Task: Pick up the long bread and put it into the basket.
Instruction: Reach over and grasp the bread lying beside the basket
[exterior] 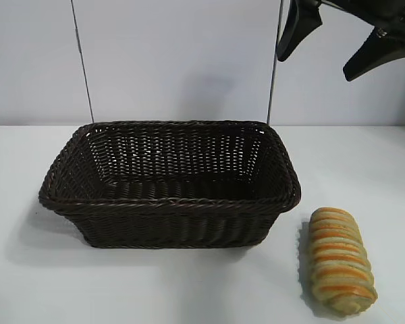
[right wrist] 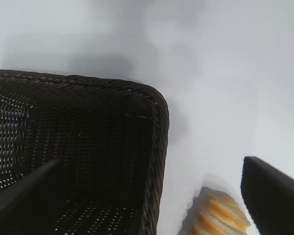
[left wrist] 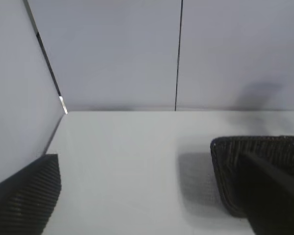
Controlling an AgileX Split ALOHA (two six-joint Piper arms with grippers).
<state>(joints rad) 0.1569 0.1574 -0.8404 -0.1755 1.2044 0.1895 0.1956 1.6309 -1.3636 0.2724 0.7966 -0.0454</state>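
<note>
Both jaws wide open — seemingly empty.

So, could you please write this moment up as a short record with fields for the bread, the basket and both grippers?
long bread: lying on the white table, outside the basket, beside its right end
basket: upright on the table, nothing seen inside
right gripper: open, raised at the exterior view's upper right, holding nothing
left gripper: open, holding nothing, out of the exterior view
task state: bread not yet picked up
</note>
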